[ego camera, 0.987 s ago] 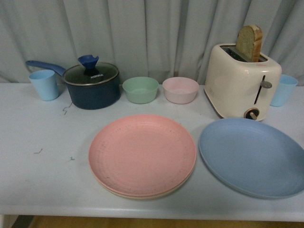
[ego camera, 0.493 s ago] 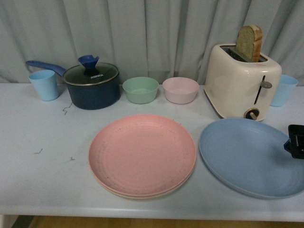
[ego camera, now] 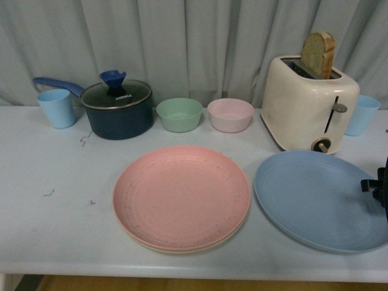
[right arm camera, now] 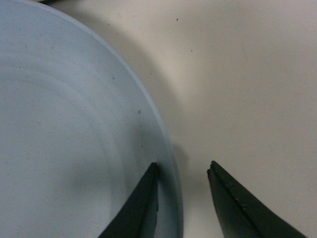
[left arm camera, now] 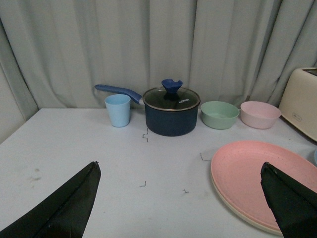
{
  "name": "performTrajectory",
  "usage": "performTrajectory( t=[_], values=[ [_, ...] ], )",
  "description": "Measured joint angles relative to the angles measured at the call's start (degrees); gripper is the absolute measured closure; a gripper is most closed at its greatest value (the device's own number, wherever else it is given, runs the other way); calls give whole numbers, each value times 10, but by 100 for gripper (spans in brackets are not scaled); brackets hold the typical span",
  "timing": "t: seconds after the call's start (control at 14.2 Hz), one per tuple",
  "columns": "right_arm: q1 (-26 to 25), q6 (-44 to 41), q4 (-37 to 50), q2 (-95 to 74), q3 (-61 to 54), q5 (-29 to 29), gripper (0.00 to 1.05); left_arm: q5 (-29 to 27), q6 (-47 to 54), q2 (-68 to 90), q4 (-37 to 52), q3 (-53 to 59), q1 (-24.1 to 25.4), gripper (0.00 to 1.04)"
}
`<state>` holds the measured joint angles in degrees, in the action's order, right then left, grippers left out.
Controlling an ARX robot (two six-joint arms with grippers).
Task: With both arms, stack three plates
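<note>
The pink plate (ego camera: 182, 195) lies on top of the beige plate (ego camera: 200, 247) at the table's front middle; only the beige rim shows. The blue plate (ego camera: 321, 200) lies alone to their right. My right gripper (right arm camera: 182, 168) is closing and straddles the blue plate's (right arm camera: 74, 139) right rim, one finger over the plate, one over the table; only a bit of that arm (ego camera: 382, 188) shows at the front view's right edge. My left gripper (left arm camera: 181, 173) is open and empty, above the table left of the pink plate (left arm camera: 257, 178). The left arm is out of the front view.
Along the back stand a light blue cup (ego camera: 57, 108), a dark blue lidded saucepan (ego camera: 117, 109), a green bowl (ego camera: 179, 114), a pink bowl (ego camera: 230, 114), a cream toaster (ego camera: 309, 109) with bread, and another blue cup (ego camera: 362, 114). A grey curtain hangs behind.
The right arm came into the front view from the right edge over the blue plate, then came down to the plate's right rim. The plates have not moved.
</note>
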<state>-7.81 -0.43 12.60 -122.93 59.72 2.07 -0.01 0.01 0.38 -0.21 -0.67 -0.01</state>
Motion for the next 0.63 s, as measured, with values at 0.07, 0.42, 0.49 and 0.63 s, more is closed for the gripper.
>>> performTrajectory(
  t=[0.07, 0.42, 0.49, 0.63],
  values=[
    [0, 0, 4, 0, 0, 0, 77, 0, 0, 0, 0, 0, 0, 7],
    [-28, 11, 14, 73, -63, 42, 102, 0, 0, 0, 0, 0, 0, 7],
    [-42, 10, 9, 103, -82, 48, 102, 0, 0, 0, 0, 0, 0, 7],
    [-78, 9, -21, 178, -117, 72, 102, 0, 0, 0, 0, 0, 0, 7]
  ],
)
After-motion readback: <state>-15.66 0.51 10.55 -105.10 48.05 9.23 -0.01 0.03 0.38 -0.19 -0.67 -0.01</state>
